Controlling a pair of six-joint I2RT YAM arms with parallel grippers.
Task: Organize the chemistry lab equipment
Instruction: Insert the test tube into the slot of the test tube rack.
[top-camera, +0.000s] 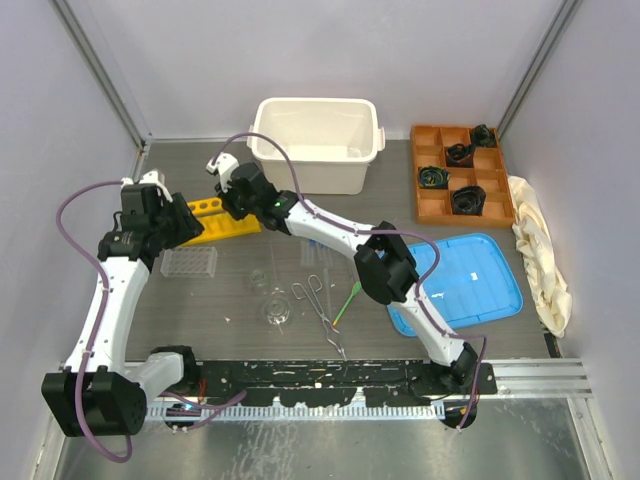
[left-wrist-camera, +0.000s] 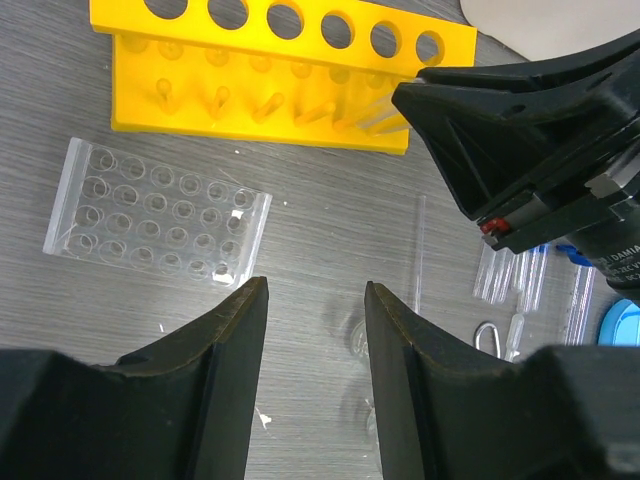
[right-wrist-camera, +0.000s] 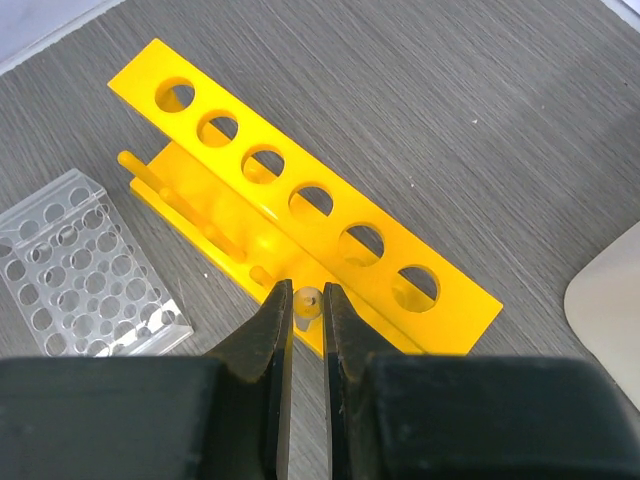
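Observation:
My right gripper is shut on a clear test tube, seen end-on, just over the near edge of the yellow rack. In the left wrist view the tube sticks out below the right gripper's black fingers at the rack. My left gripper hangs open above bare table, nothing between its fingers, near the clear plastic rack. More test tubes lie to the right. Glass flasks, metal tongs and a green spatula lie mid-table.
A white bin stands at the back. An orange compartment tray with black objects sits back right, with a cream cloth beside it. A blue tray lies under the right arm.

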